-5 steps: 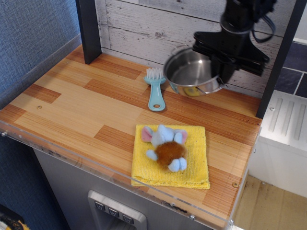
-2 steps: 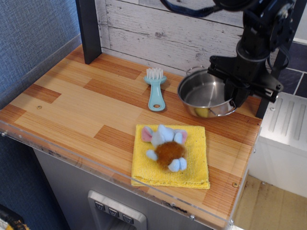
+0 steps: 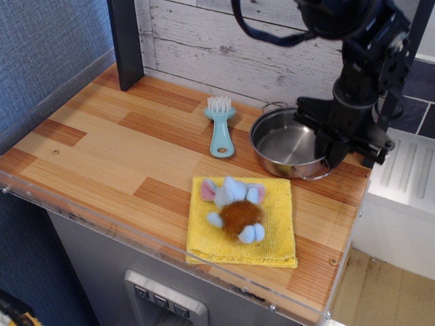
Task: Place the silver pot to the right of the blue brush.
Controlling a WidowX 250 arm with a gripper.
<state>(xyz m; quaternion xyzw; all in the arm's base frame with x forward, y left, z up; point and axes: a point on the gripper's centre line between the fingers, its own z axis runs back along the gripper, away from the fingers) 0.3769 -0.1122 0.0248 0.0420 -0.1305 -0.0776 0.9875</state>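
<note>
Silver pot (image 3: pixel 289 144): sits at the back right of the wooden counter (image 3: pixel 102 149), upright, its base appearing to rest on the surface; one wire loop handle shows at the far rim and one at the near rim.
Blue brush (image 3: pixel 220 126): lies flat to the left of the pot, bristles toward the back wall, handle toward the camera. Brush and pot are near each other but apart.
Gripper (image 3: pixel 333 146): positioned at the pot's right rim. The black body hides the fingertips, so how wide the jaws stand cannot be read from this view, nor whether they grip the rim.
Other items: a yellow cloth (image 3: pixel 275 238) lies in front of the pot with a small plush toy (image 3: pixel 234 207) on it. The pot's near edge comes close to the cloth's back edge; contact cannot be confirmed.
Task progress: judged nearly complete. The pot is already on the brush's right, which is the required placement (provided the base is fully down).
Remaining: release of the rim, if it is held, and a clear withdrawal of the arm.
Risk: a retreat that drags the rim could shift the pot toward the cloth.
</note>
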